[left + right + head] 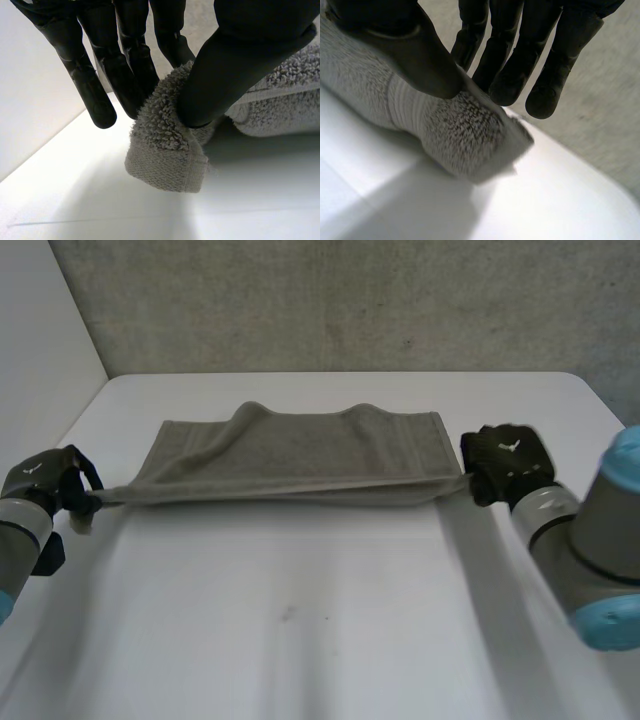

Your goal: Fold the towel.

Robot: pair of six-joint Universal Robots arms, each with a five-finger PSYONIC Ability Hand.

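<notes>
A grey towel lies across the far half of the white table, its near edge lifted and pulled taut between my two hands. My left hand pinches the towel's near left corner between thumb and fingers. My right hand pinches the near right corner the same way, thumb on one face and fingers on the other. The far edge rests on the table with two small humps.
The white table stretches bare from the towel toward me. A grey wall rises behind the table's far edge, and a white wall stands at the left.
</notes>
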